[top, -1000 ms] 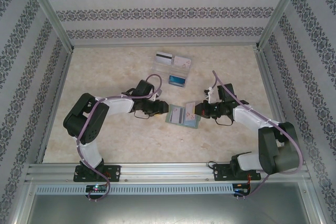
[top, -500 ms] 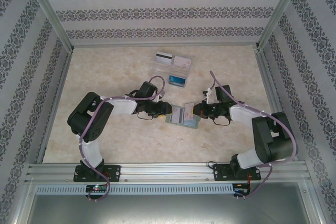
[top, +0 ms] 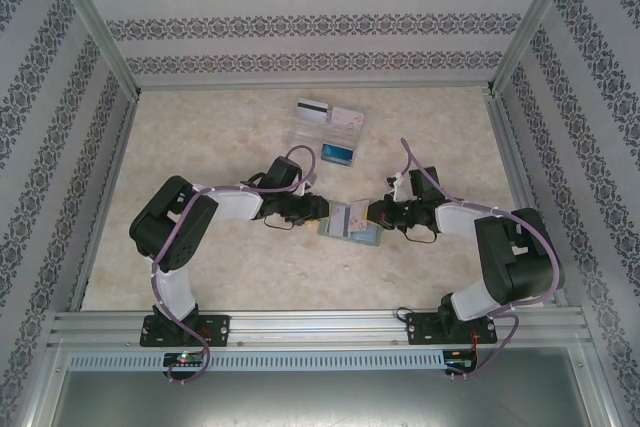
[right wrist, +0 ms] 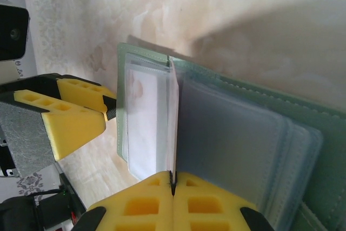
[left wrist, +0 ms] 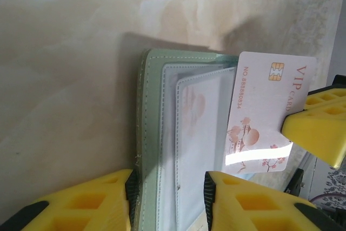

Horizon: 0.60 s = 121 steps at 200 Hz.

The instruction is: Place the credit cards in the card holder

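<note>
Insertion phase, judged. Pinched pink card (left wrist: 265, 112) in shut right jaws at card holder (left wrist: 162, 133); straddled left flap with left jaws, grip undetermined. Required next: pocket alignment.

Table (top: 200, 257): beige marbled top, patterned walls on 3 sides, metal rail (top: 320, 325) along its btm edge. Directly on it, 2 items: grey-green card holder (top: 366, 238), lying open, approx. ctr of frame; clear plastic tray (top: 306, 138), upper ctr, well apart from the holder.
</note>
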Each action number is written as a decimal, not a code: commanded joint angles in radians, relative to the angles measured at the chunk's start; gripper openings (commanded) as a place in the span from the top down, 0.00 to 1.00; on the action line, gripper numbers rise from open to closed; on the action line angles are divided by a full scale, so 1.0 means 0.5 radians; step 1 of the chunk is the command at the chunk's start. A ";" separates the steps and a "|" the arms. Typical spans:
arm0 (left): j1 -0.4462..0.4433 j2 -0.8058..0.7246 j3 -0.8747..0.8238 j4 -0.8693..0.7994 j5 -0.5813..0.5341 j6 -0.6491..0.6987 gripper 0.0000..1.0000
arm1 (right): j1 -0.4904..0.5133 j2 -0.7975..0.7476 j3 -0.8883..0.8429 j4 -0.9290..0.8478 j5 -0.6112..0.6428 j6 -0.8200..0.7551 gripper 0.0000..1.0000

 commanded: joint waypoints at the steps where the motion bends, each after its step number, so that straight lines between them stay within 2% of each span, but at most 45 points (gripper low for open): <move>1: -0.052 0.052 -0.041 0.094 0.017 -0.049 0.62 | 0.010 -0.021 -0.054 0.088 -0.031 0.092 1.00; 49: -0.069 0.053 -0.103 0.165 -0.014 -0.103 0.68 | 0.022 -0.077 -0.070 -0.034 -0.009 0.023 1.00; 74: -0.071 0.051 -0.112 0.171 -0.022 -0.112 0.71 | 0.025 -0.042 -0.039 -0.102 -0.157 -0.042 1.00; 121: -0.075 0.059 -0.115 0.192 -0.034 -0.130 0.72 | 0.026 -0.042 -0.029 -0.205 -0.175 -0.069 1.00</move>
